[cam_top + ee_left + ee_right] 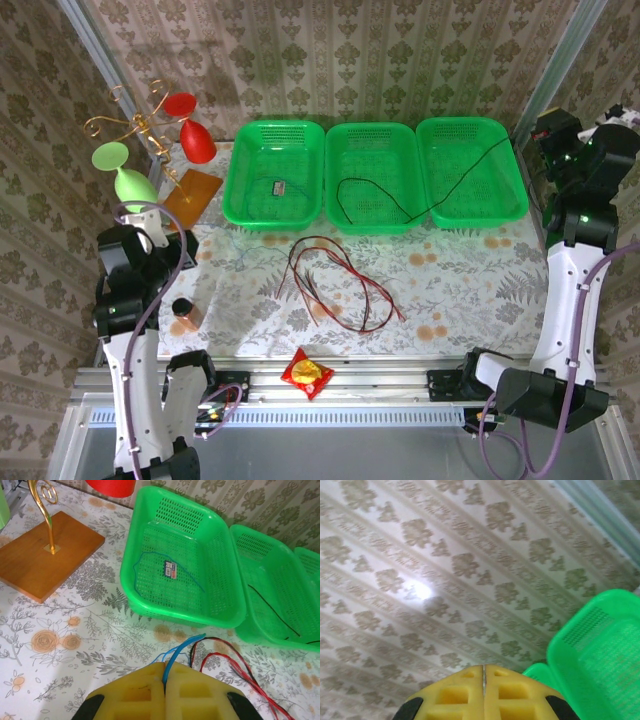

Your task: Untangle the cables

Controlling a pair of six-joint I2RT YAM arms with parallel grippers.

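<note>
My left gripper [164, 666] is shut on a blue cable [182, 647], which rises from between the yellow pads and bends toward the left green basket [150, 605]. A thin blue wire [192, 579] with a small tag lies inside that basket. Red and black cables [340, 285] lie looped together on the flowered cloth just right of the gripper. Another black cable [400, 205] runs from the middle basket [375, 225] across the right one [470, 215]. My right gripper [483, 667] is shut on that black cable, raised at the far right and facing the wallpaper.
A wooden base [192, 195] with a gold stand holds a red goblet [195, 140] and a green goblet [130, 180] at the back left. A small brown cylinder [186, 313] stands near the left arm. A red and yellow packet [307, 372] lies on the front rail.
</note>
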